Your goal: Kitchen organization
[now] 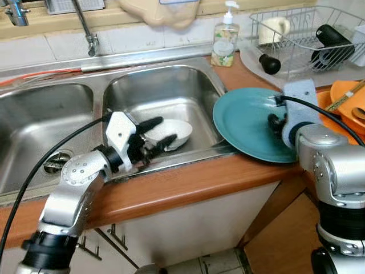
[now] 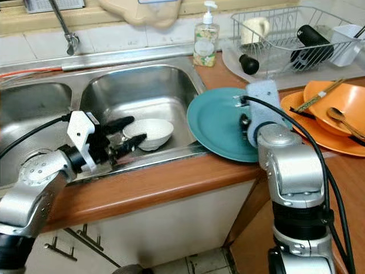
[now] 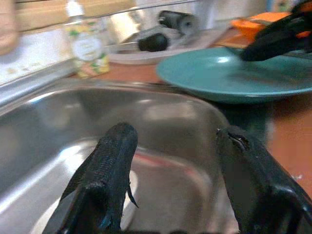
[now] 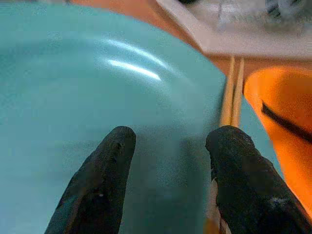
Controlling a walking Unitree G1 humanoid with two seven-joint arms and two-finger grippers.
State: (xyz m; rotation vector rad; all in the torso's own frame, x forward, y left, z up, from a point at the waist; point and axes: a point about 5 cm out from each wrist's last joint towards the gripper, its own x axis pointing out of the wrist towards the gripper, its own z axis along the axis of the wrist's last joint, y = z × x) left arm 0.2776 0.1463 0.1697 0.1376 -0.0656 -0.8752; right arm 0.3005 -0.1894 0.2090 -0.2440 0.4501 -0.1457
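Across the brown wooden counter (image 1: 188, 185) ran a double stainless-steel sink (image 1: 165, 94), and in its right-hand basin lay a small white ceramic bowl (image 1: 174, 131), upright and seemingly empty. Next in size came a round teal dinner plate (image 1: 245, 123), tilted, one edge overhanging the sink rim and the other leaning toward stacked orange plates (image 2: 336, 123) carrying wooden chopsticks (image 2: 319, 97). Behind stood a wire dish rack (image 1: 308, 37) and a clear soap dispenser bottle (image 1: 225, 40). The left gripper (image 1: 158, 132) hung over the basin with its fingers spread wide, held above the bowl but gripping nothing. The right gripper (image 4: 168, 146) hovered above the teal plate, fingers parted and empty. Judging by the scene, the step in hand was taking the bowl from the sink; doing it well would mean lowering one finger inside the rim and one outside, then pinching firmly, since glazed ceramic is probably slippery when wet. The plate's glossy face showed bright highlights.
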